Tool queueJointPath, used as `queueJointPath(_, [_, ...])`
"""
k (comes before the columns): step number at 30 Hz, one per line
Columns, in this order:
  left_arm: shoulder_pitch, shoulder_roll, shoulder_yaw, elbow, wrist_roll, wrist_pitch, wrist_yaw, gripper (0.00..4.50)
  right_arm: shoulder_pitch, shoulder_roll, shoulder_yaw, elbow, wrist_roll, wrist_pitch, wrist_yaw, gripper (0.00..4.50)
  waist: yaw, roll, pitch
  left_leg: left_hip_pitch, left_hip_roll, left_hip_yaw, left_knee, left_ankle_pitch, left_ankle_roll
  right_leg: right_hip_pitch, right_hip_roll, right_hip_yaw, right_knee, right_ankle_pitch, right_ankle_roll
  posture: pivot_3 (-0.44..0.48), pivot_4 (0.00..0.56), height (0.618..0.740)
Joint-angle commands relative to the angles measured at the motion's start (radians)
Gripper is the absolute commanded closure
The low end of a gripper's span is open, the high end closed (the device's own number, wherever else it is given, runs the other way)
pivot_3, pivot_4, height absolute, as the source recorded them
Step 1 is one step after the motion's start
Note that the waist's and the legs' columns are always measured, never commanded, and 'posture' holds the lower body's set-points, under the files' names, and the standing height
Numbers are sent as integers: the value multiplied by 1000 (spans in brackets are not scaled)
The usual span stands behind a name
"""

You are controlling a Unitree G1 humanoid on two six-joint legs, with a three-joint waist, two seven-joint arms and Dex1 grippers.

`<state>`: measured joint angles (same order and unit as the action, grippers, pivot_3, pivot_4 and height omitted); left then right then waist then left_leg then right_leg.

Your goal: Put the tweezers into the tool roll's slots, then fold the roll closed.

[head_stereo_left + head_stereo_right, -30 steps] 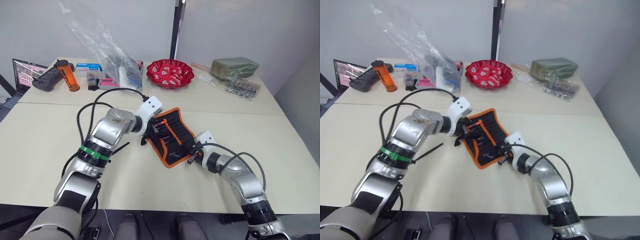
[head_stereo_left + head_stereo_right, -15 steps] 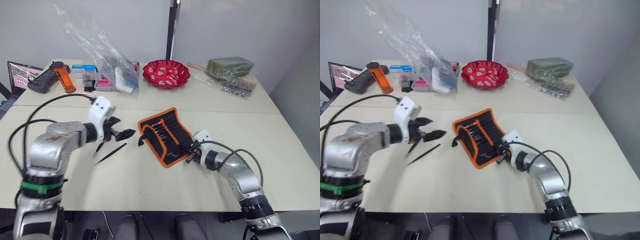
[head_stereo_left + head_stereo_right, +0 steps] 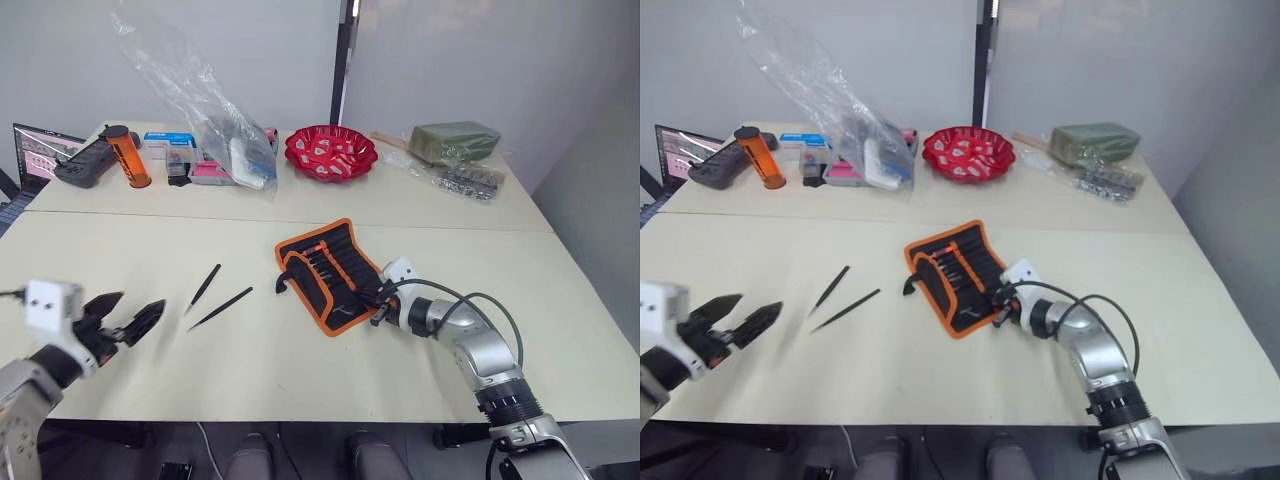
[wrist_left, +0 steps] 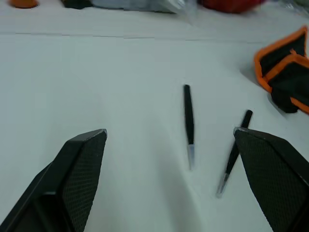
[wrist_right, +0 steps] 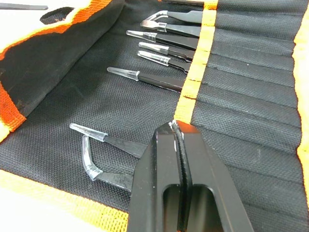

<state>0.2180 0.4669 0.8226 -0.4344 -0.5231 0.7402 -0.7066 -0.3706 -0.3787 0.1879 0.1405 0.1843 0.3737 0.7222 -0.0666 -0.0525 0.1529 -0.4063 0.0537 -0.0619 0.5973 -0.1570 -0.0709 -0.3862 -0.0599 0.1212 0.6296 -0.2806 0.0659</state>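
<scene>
Two loose tweezers [image 3: 210,298] lie on the bench [image 3: 300,370], awaiting slotting; the left tool [image 3: 122,318] hovers wide open, empty; the right tool [image 5: 176,130], pinched on the tool roll [image 3: 330,272], steadies its orange trim.

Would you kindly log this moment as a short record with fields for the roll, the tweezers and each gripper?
roll: tool roll lies open on the table
tweezers in slots: several, clear-capped tips showing
loose tweezers: two on the table, left of the roll
left gripper: open, holding nothing, short of the loose pair
right gripper: shut, tips at the roll's orange slot trim
</scene>
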Motion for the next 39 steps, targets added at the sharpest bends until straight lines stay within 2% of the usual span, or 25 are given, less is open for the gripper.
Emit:
queueJointPath(1, [60,-34,60,-12,-42,-85,17,26,34,-1,54,90,-46,31,17,4500,0,-1,-1,0,0,0,0,0,0,0,0,0,0,0,0,0,150,740])
queueJointPath(5, [147,-74,87,-4,-70,-161,23,26,18,1,55,109,-54,26,32,4500,0,-3,-2,0,1,1,0,-2,-3,-1,0,0,-1,-1,-1,0,150,740])
queueJointPath(10, [205,-82,70,-26,-103,-195,40,26,10,3,59,121,-58,20,46,4500,0,-3,-2,0,4,4,0,-2,-4,-2,0,0,-3,-2,-3,0,150,740])
queueJointPath(16, [220,-75,30,-54,-150,-205,63,26,22,2,59,109,-57,21,46,4500,0,-3,-2,0,7,7,0,-3,-4,-3,0,0,-4,-2,-4,0,150,740])
queueJointPath(26, [12,88,-143,-83,-176,-54,218,26,51,-4,42,74,-50,33,23,4500,5,-3,-2,0,7,8,0,-3,-4,-3,1,0,-5,-2,-4,0,150,740])
queueJointPath(30, [-88,166,-267,-7,-103,2,262,26,64,-2,38,60,-48,37,10,4500,4,-2,-2,0,7,8,0,-3,-4,-3,2,0,-4,-2,-4,0,150,740])
queueJointPath(34, [-165,221,-380,75,-56,34,244,26,76,1,34,43,-46,43,-5,4500,3,-2,-2,0,7,8,-1,-4,-3,-3,2,0,-3,-2,-4,0,150,740])
queueJointPath(39, [-235,257,-472,178,-6,11,194,1475,93,-6,23,21,-42,49,-20,4500,6,-2,-1,0,7,8,-2,-4,-3,-3,3,0,-3,-2,-4,0,150,740])
